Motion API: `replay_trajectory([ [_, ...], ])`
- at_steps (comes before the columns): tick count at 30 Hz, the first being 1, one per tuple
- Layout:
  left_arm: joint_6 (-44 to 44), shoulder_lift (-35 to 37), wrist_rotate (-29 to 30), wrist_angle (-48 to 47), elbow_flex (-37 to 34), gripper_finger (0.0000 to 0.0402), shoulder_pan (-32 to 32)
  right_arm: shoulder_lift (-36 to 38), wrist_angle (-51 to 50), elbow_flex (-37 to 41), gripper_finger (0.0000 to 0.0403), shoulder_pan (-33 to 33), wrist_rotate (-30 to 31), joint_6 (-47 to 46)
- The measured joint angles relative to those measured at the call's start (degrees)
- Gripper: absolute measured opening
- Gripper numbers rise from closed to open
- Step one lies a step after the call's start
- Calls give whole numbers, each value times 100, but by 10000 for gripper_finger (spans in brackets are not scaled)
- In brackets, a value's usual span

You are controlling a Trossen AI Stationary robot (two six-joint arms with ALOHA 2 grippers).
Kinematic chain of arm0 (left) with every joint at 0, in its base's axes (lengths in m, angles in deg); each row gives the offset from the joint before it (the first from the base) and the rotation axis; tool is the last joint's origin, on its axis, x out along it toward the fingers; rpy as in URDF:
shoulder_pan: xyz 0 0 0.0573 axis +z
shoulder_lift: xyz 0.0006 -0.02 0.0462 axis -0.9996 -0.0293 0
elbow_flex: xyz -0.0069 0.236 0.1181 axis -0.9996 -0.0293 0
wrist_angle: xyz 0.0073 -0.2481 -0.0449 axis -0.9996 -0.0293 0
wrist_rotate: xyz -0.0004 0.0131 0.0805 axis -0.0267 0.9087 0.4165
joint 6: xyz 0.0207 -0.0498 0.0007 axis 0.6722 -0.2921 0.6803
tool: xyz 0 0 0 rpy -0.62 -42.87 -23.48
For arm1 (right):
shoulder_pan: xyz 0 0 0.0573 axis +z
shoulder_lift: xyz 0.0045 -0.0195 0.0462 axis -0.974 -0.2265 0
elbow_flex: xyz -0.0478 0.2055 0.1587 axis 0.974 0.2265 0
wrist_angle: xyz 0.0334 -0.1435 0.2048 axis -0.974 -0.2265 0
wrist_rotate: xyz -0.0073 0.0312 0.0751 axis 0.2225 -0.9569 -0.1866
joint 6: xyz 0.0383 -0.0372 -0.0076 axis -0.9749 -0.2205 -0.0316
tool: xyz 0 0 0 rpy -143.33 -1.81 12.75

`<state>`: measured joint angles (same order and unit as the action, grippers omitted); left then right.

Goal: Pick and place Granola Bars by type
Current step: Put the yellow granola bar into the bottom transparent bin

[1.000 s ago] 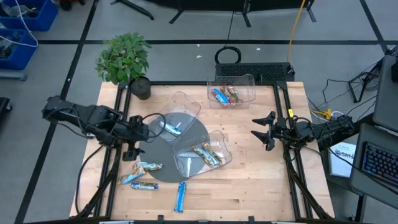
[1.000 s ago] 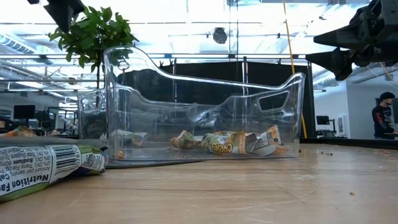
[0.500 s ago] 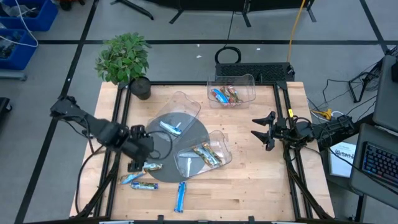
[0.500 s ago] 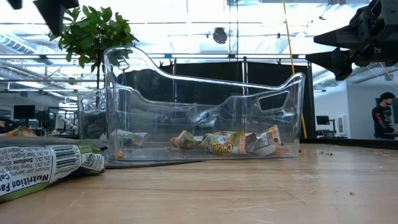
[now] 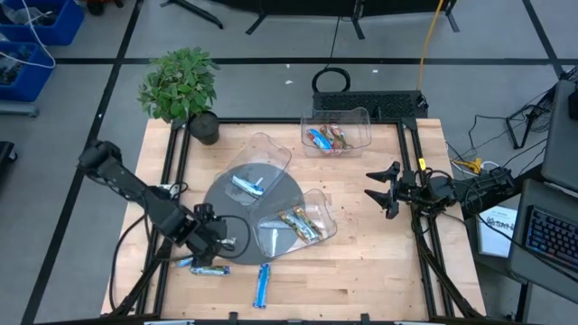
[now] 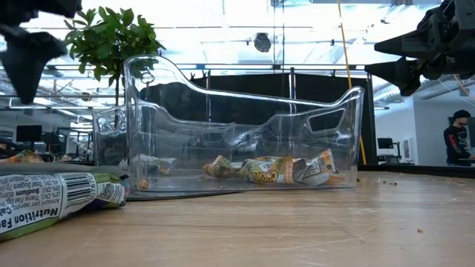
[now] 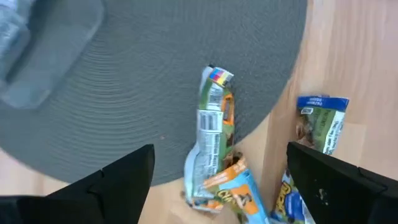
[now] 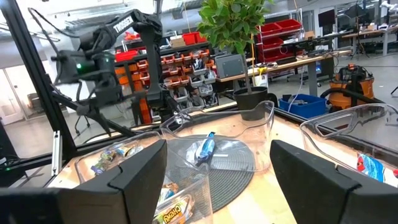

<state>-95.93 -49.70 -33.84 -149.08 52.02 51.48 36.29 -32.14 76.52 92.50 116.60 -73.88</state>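
My left gripper [image 5: 215, 242] hangs open over the loose granola bars at the table's near left and touches none. In the left wrist view its fingers [image 7: 118, 180] stand on either side of a reddish-green multicolour bar [image 7: 212, 134] that lies flat, partly on the grey round mat [image 7: 124, 93]. A blue-and-orange bar [image 7: 239, 193] and a green-labelled bar [image 7: 318, 123] lie beside it on the wood. More bars lie at the near edge [image 5: 208, 269], one of them bright blue [image 5: 262, 284]. My right gripper [image 5: 384, 190] waits open and empty at the table's right.
Three clear bins stand on the table. One [image 5: 264, 161] holds a blue bar, one [image 5: 298, 226] holds tan-gold bars, and one at the far edge [image 5: 339, 131] holds multicolour bars. A potted plant [image 5: 181, 86] stands at the far left corner. A person [image 6: 454, 144] stands in the room beyond.
My left gripper has gone from beside the mat toward the table's near edge and a little right, and has come down over the loose bars. It now covers the multicolour bar in the high view. Its fingers stay open. No bar has moved.
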Motion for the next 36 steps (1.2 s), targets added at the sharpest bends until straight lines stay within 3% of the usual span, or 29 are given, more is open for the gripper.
replay_trajectory([
  [10, 130, -447, -26, 656, -301, 367, -74, 0, 0, 0, 279, 0, 0, 0],
  [24, 497, -1144, -11, 1067, -593, 367, 296, 0, 1, 2, 279, 0, 0, 0],
  [36, 648, -1187, -19, 1598, -849, 367, 345, 0, 0, 2, 279, -1, 1, 0],
])
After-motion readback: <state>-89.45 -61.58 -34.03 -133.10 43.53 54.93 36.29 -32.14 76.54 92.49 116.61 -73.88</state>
